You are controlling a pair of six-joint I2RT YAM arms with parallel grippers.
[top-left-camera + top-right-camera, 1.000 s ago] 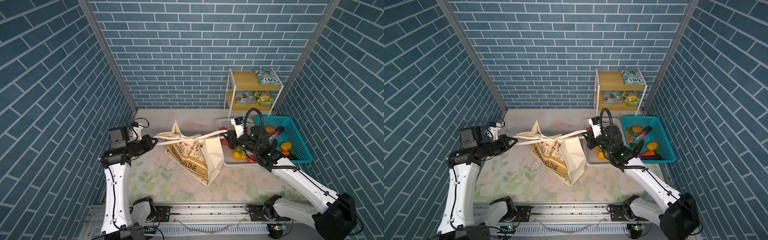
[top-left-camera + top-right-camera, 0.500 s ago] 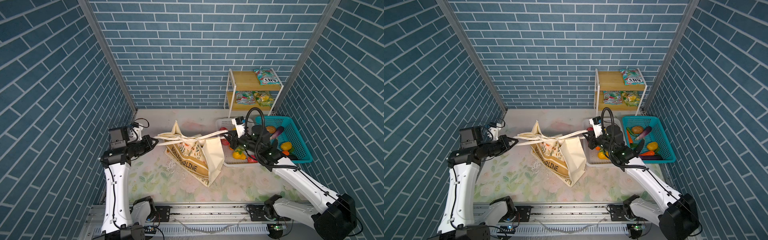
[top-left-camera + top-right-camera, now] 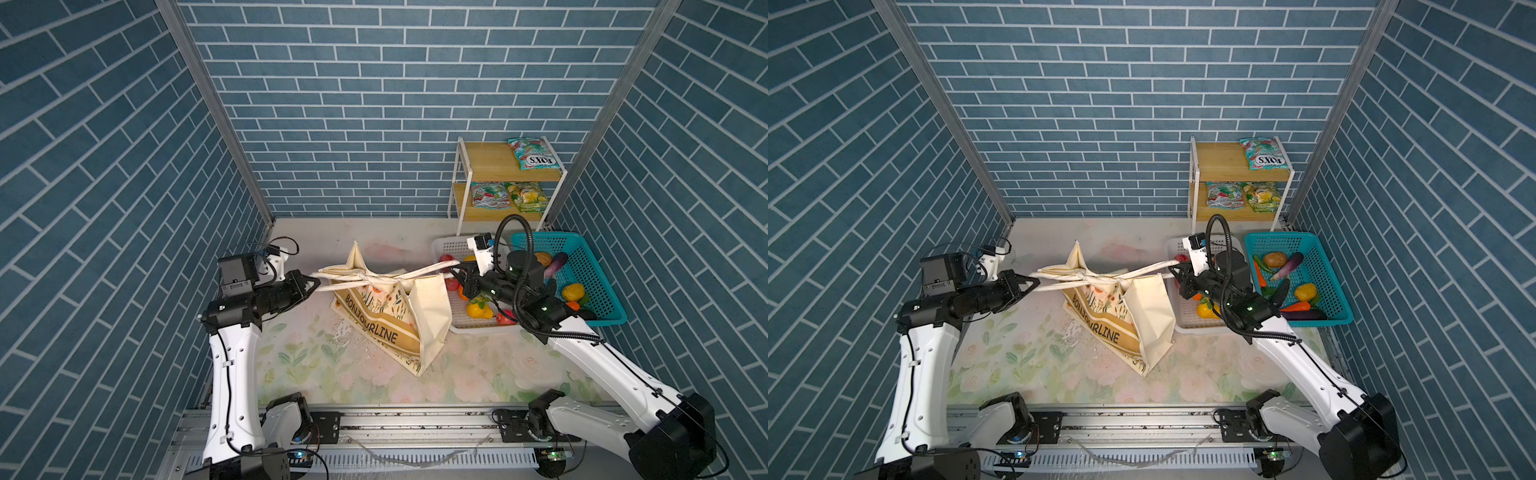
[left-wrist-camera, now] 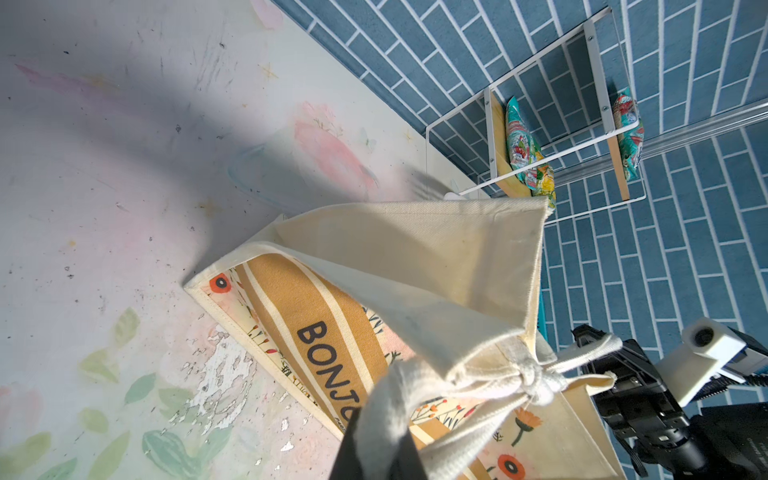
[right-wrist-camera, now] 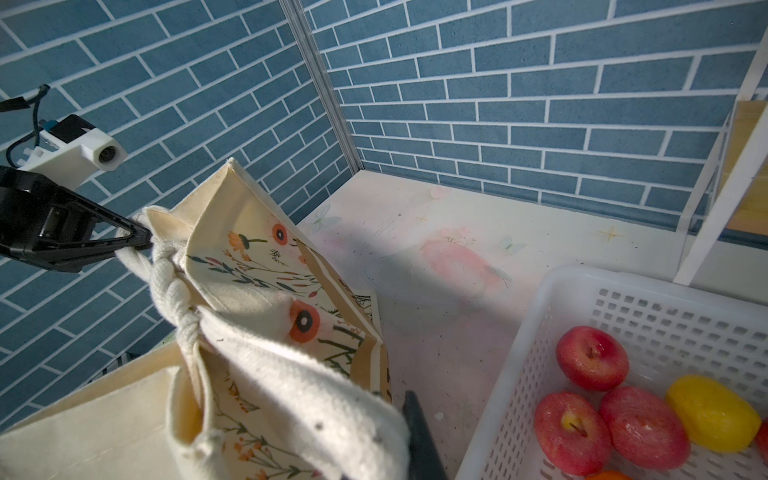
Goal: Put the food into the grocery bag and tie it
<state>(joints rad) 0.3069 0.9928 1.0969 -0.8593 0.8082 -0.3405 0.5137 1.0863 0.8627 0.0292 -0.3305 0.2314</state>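
The bag (image 3: 390, 322) stands in the middle of the table (image 3: 316, 365), its mouth drawn together under a knot (image 3: 365, 280). My left gripper (image 3: 315, 285), at 9 o'clock from the knot, is clamped shut on one rope handle (image 3: 338, 279). My right gripper (image 3: 455, 275), at 3 o'clock, is closed on the other rope handle (image 3: 428, 272), and both strands run taut between them.

I judge the canvas soft and floppy, and light unless loaded, so it will fold and tip rather than resist. The thick rope looks grippy and strong, and it is the only sensible place to hold. Pulling too hard could drag the whole bag over.

I cannot see inside the bag, so what it holds is unknown. Apples (image 5: 592, 357) lie in the white basket (image 5: 534, 338) at 3 o'clock from the bag, and packets (image 3: 534, 153) sit on the shelf (image 3: 482, 160) at 1 o'clock. My right fingertips are cut off in the right wrist view.
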